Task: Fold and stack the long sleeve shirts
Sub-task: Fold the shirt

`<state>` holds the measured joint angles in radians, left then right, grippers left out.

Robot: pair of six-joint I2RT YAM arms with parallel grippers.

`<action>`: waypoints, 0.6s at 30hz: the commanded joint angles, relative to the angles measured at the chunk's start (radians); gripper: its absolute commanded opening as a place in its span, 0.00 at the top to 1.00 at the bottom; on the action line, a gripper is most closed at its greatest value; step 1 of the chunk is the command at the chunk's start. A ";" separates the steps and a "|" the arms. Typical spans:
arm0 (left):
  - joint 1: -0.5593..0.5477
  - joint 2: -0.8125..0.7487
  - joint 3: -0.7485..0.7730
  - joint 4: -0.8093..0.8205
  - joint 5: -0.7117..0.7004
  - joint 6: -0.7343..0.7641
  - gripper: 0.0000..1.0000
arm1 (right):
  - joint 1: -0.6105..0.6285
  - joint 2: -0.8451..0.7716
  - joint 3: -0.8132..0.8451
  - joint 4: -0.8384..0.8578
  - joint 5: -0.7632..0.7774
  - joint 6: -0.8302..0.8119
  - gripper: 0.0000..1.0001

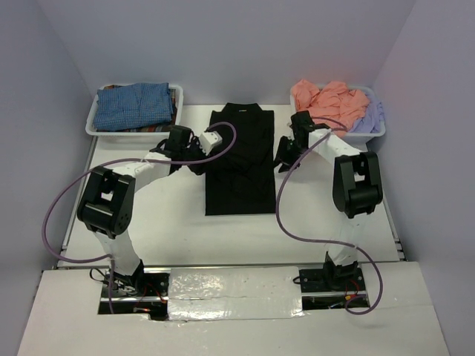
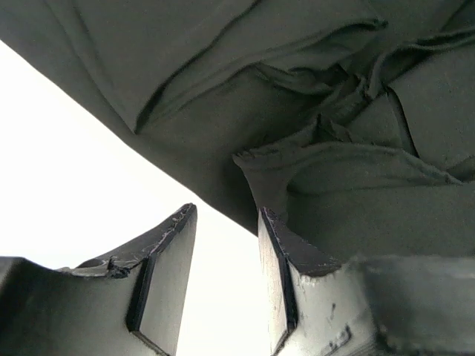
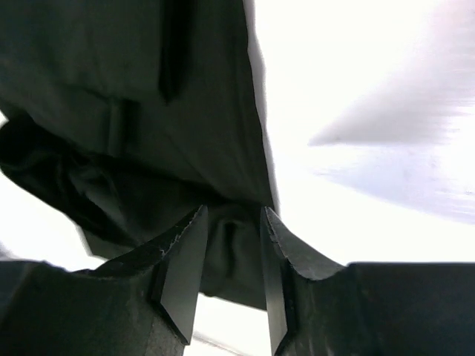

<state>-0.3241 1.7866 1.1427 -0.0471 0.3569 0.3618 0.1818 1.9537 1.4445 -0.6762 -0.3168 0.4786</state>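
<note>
The black long sleeve shirt point(image 1: 240, 159) lies flat on the white table point(image 1: 148, 230), folded into a long narrow rectangle with its collar at the far end. My left gripper point(image 1: 206, 157) is at its left edge. In the left wrist view it point(image 2: 226, 210) is open, with bare table in the gap and rumpled black cloth point(image 2: 312, 111) just past the tips. My right gripper point(image 1: 282, 162) is at the shirt's right edge. In the right wrist view it point(image 3: 231, 211) is open, with a bunched fold of black cloth point(image 3: 230, 245) showing between the fingers.
A white bin point(image 1: 92, 119) at the back left holds a blue-checked shirt point(image 1: 133, 106). A white bin point(image 1: 371, 134) at the back right holds a salmon-pink shirt point(image 1: 326, 100) and a pale lavender one point(image 1: 371, 115). Purple cables loop from both arms.
</note>
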 commanded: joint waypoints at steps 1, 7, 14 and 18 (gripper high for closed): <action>0.000 0.002 0.045 0.013 -0.010 -0.018 0.49 | 0.050 -0.191 -0.074 -0.002 0.137 -0.127 0.58; 0.000 -0.003 0.103 -0.121 0.132 0.153 0.39 | 0.258 -0.374 -0.237 0.044 0.263 -0.212 0.49; -0.007 0.042 0.185 -0.265 0.243 0.454 0.20 | 0.160 -0.361 -0.341 0.099 0.065 0.012 0.41; -0.013 0.120 0.252 -0.345 0.280 0.528 0.18 | 0.160 -0.354 -0.363 0.138 -0.017 0.037 0.33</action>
<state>-0.3302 1.8626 1.3457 -0.2985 0.5533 0.7639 0.3283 1.6093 1.0847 -0.6086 -0.2485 0.4664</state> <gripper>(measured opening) 0.816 0.661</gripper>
